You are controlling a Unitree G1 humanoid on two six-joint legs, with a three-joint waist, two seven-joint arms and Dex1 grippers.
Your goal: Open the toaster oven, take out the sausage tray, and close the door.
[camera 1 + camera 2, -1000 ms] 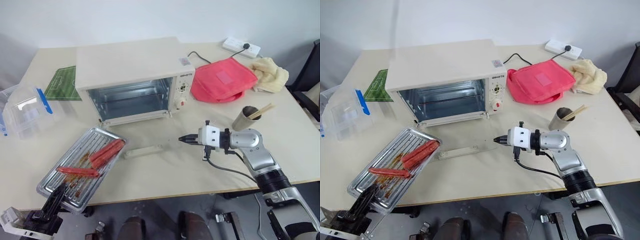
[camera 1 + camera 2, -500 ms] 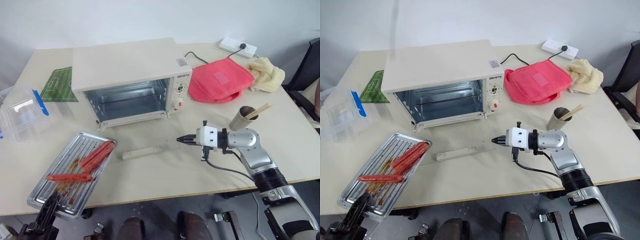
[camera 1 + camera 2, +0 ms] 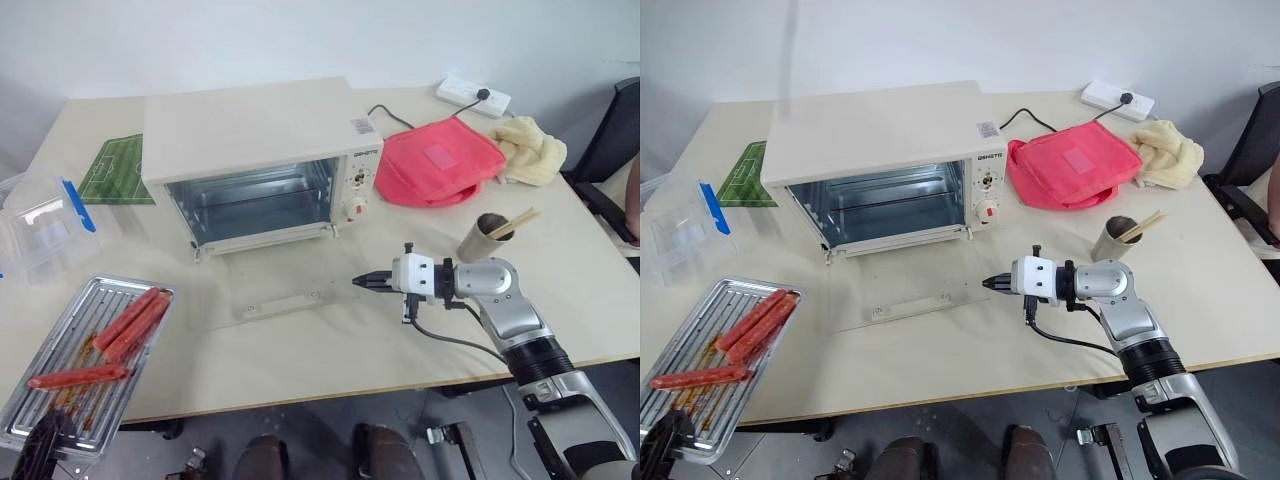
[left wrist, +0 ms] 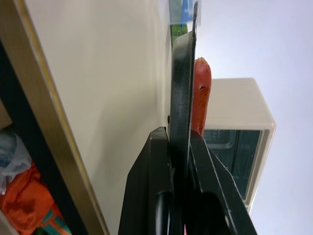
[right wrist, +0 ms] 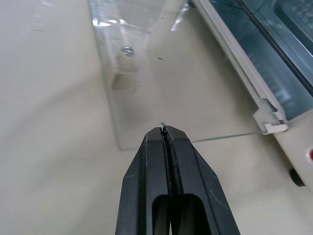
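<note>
left hand (image 4: 180,147) clamping sausage tray (image 3: 40,420) edge, wrist-view closeup

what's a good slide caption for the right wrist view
Shut right gripper poised at the edge of the oven's lowered glass door, which lies flat on the table.

The tray (image 3: 85,370) reaches toward the head view's lower left corner — its near end is still mostly in view. Beneath that end only a dark part of the left gripper (image 3: 40,452) shows, the rest lost at the bottom edge. In the left wrist view the tray is seen edge-on, one sausage (image 4: 201,100) partly masked behind its rim. The box (image 3: 35,222) is clipped at the left edge. The oven (image 3: 255,160) lettering is too small to read — likewise its knob markings.
</note>
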